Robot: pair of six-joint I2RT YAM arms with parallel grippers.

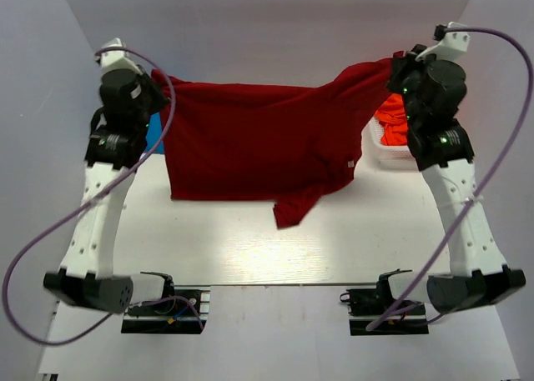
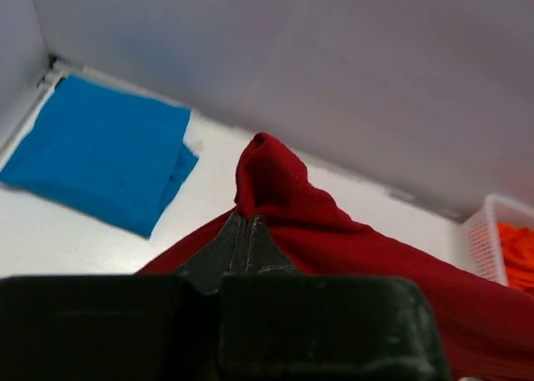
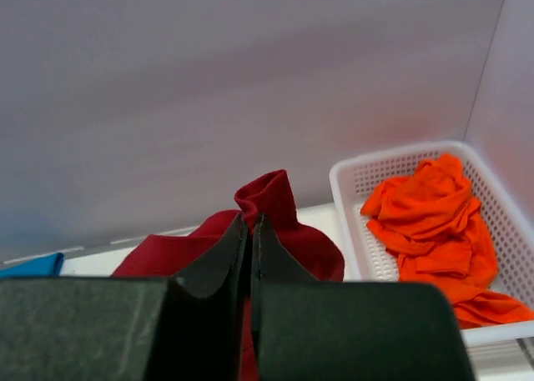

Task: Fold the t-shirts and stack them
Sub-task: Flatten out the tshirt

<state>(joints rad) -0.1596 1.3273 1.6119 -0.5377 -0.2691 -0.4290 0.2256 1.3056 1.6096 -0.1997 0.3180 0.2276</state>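
The dark red t-shirt (image 1: pixel 250 143) hangs spread between my two grippers above the table, with a sleeve (image 1: pixel 296 206) drooping at its lower middle. My left gripper (image 1: pixel 153 82) is shut on its left corner, seen bunched above the jaws in the left wrist view (image 2: pixel 267 177). My right gripper (image 1: pixel 399 64) is shut on its right corner, seen in the right wrist view (image 3: pixel 267 202). A folded bright blue t-shirt (image 2: pixel 104 152) lies flat on the table at the far left. Orange t-shirts (image 3: pixel 434 223) lie crumpled in a white basket.
The white mesh basket (image 3: pixel 350 181) stands at the far right of the table, also seen in the top view (image 1: pixel 377 152). Grey walls close in the back and both sides. The blue shirt peeks out behind the left arm (image 1: pixel 155 135).
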